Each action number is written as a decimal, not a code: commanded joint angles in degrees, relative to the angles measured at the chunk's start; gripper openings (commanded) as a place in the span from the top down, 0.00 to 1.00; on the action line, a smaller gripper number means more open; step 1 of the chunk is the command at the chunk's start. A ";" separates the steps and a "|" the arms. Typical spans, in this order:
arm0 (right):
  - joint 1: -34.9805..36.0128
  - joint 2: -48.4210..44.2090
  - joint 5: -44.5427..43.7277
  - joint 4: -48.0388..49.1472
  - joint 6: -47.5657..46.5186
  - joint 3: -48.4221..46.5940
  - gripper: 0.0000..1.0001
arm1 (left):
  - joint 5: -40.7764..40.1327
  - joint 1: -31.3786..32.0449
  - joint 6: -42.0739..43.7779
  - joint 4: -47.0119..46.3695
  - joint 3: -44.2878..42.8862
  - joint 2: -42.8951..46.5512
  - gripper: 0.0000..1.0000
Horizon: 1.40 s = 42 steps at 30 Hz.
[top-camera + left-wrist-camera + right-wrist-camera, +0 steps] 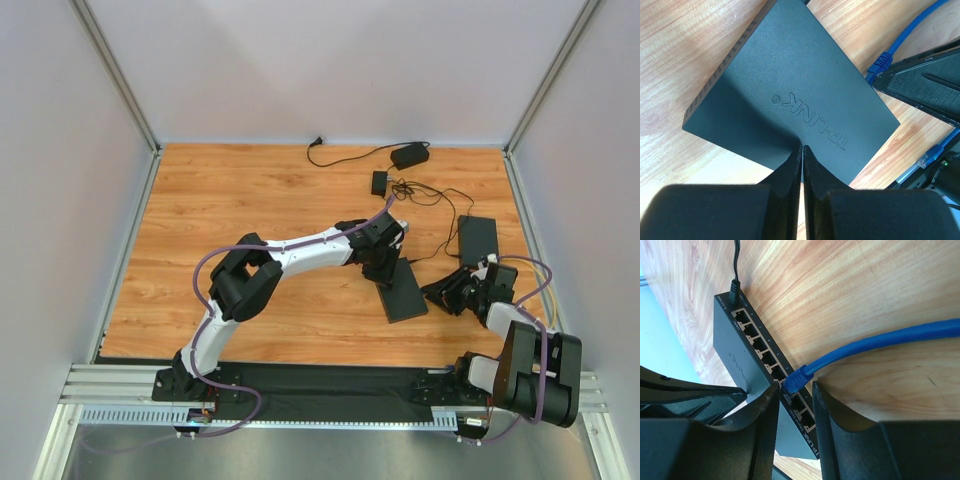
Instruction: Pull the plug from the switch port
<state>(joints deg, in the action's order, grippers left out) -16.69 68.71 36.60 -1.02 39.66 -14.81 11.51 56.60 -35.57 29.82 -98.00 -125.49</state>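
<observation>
Presently, the switch [404,292] lies flat on the wooden table [250,200], right of centre, with its socket row facing the right arm. A blue cable [880,345] ends in a blue plug [798,377] seated in a socket about midway along the row. A black power lead [736,260] is plugged in at the far end of the same edge.

Left arm: it reaches from its base at the near left, elbow raised, forearm running right across the table to the far end of the switch. The left gripper [802,150] points down. Its fingers are pressed together with only a hairline between them, and the tips rest on the lid beside the printed brand name. It grips nothing.

Right arm: it is folded close to its base, wrist low and angled toward the socket edge. The right gripper [794,387] has its jaws narrowly parted, one finger on either side of the plug, with one finger also lying over the lid. Whether the pads actually touch the plug cannot be confirmed from this angle, though a slim gap appears to remain.

A second flat black slab [478,240] lies well apart, behind the right gripper.
</observation>
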 commanded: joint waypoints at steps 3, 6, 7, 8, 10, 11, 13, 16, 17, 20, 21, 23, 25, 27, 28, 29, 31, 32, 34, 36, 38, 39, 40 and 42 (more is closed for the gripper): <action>-0.28 0.73 -0.56 2.16 0.33 0.92 0.65 | -0.43 0.27 -0.02 3.14 0.35 -1.95 0.91; -0.28 1.51 -1.18 2.51 0.51 0.92 0.65 | -0.52 0.27 0.06 3.22 0.52 -1.95 0.91; -0.28 1.78 -1.27 2.60 0.68 0.83 0.66 | -0.35 0.27 0.06 3.22 0.52 -1.95 0.91; -0.28 2.13 -1.35 2.60 0.77 0.83 0.66 | -0.43 0.27 0.06 3.14 0.52 -2.04 0.91; -0.28 2.92 -1.97 2.42 1.03 0.66 0.71 | -0.08 0.27 0.06 3.14 0.52 -2.13 0.91; -0.28 3.18 -1.97 2.34 0.95 0.66 0.72 | 0.01 0.27 0.06 3.22 0.52 -2.13 0.91; -0.28 3.45 -2.76 1.98 1.21 0.48 0.74 | 0.09 0.27 0.15 3.31 0.61 -2.21 0.92; -0.27 3.89 -3.64 1.63 1.47 0.31 0.78 | 0.01 0.27 0.24 3.31 0.70 -2.13 0.92; -0.28 3.80 -3.81 1.54 1.47 0.22 0.80 | 0.01 0.27 0.24 3.31 0.70 -2.13 0.92; -0.28 4.15 -4.78 1.19 1.91 0.13 0.85 | 0.01 0.27 0.33 3.49 0.79 -2.39 0.93; -0.28 4.33 -5.04 1.19 1.91 0.04 0.92 | -0.17 0.27 0.33 3.57 0.61 -2.39 0.93; -0.28 4.68 -6.01 1.19 2.09 -0.13 0.99 | -0.52 0.27 0.33 4.19 0.53 -2.91 0.94; -0.28 5.56 -6.28 1.19 2.88 -0.40 1.00 | -0.52 0.27 0.33 4.71 0.61 -3.18 0.96; -0.28 5.91 -6.71 1.28 4.54 -0.31 1.00 | -0.43 0.27 0.24 5.15 0.61 -3.88 0.99; -0.28 5.82 -6.98 1.19 5.42 -0.05 1.00 | -0.61 0.27 0.33 5.50 0.61 -4.23 1.00; -0.28 5.65 -7.24 2.32 6.21 0.39 1.00 | -0.61 0.18 0.42 5.60 0.61 -4.41 1.00; -0.19 4.60 -8.81 2.86 8.32 1.27 1.00 | -0.87 0.27 0.59 6.21 0.70 -4.76 1.00; -0.27 3.29 -9.35 2.69 9.02 1.45 1.00 | -1.05 0.27 0.68 6.39 0.61 -5.11 1.00; -0.19 1.61 -11.80 1.73 10.43 1.53 1.00 | -0.70 0.27 1.20 6.65 0.61 -5.38 1.00; -0.28 -1.90 -13.56 -0.37 11.66 1.80 1.00 | -0.61 0.27 1.47 6.65 0.96 -5.55 1.00; -0.28 -4.79 -16.72 -2.48 12.72 1.63 1.00 | -0.70 0.27 1.91 6.65 1.14 -5.73 1.00; -0.28 -5.59 -17.52 -3.20 12.90 1.45 1.00 | -0.78 0.27 2.08 6.74 1.40 -5.82 1.00; -0.28 -6.12 -19.01 -3.90 12.64 0.93 1.00 | -0.52 0.27 2.17 6.56 1.66 -5.90 1.00; -0.28 -7.27 -21.21 -7.06 10.98 -1.09 1.00 | -0.17 0.27 2.26 6.13 2.37 -5.90 1.00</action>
<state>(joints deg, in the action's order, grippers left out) -16.73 63.00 23.77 -3.11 51.05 -13.56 13.67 56.53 -35.46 29.63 -98.63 -126.61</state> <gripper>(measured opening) 0.160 0.006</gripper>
